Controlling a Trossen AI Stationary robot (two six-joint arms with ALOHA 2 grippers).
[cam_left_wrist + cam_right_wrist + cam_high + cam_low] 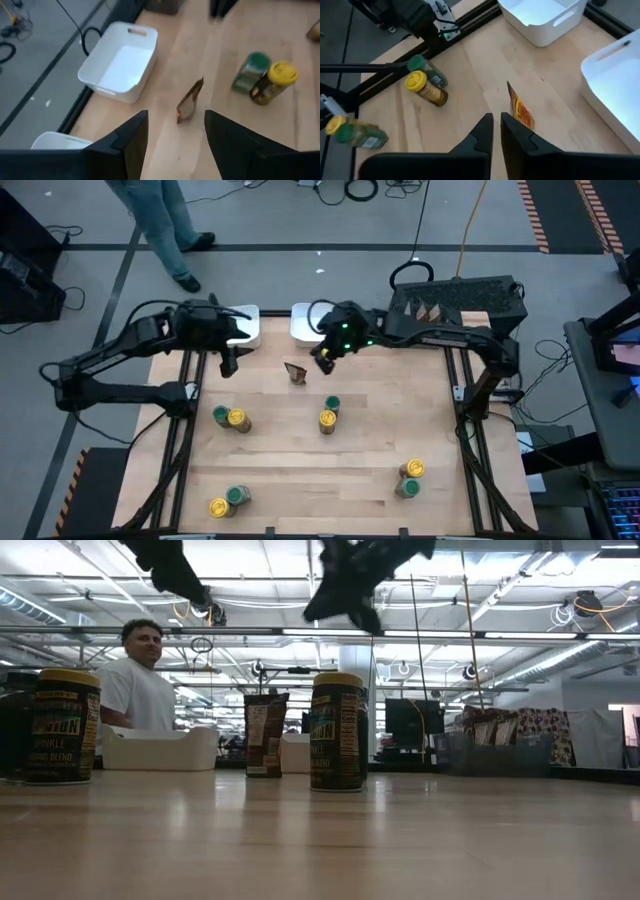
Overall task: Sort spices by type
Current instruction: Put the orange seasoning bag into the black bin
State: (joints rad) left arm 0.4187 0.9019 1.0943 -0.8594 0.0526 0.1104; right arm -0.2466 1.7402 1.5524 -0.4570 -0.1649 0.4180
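Wooden table (300, 470) carries the work; its far edge holds two white trays, the left tray (243, 323) and the right tray (305, 322), set side by side with a narrow gap between them. You will find one brown-orange packet (294, 371) standing upright on bare wood just in front of that gap, touching nothing. Your left gripper (229, 360) hangs off the near corner of the left tray, above the table, its jaws spread with nothing between them. Your right gripper (324, 356) hangs beside the right tray, just right of the packet, its jaws nearly pressed together with only a thin slit showing and nothing pinched.

Note the jars in pairs, one green lid and one yellow lid each: a left pair (230, 418), a centre pair (329, 413), a near-left pair (228, 501) and a near-right pair (409, 478). Wide bare wood lies between the pairs and down the table's middle.

Beyond the far right corner sits a dark bin (455, 305) with more packets inside. A person (138, 675) stands past the far edge.
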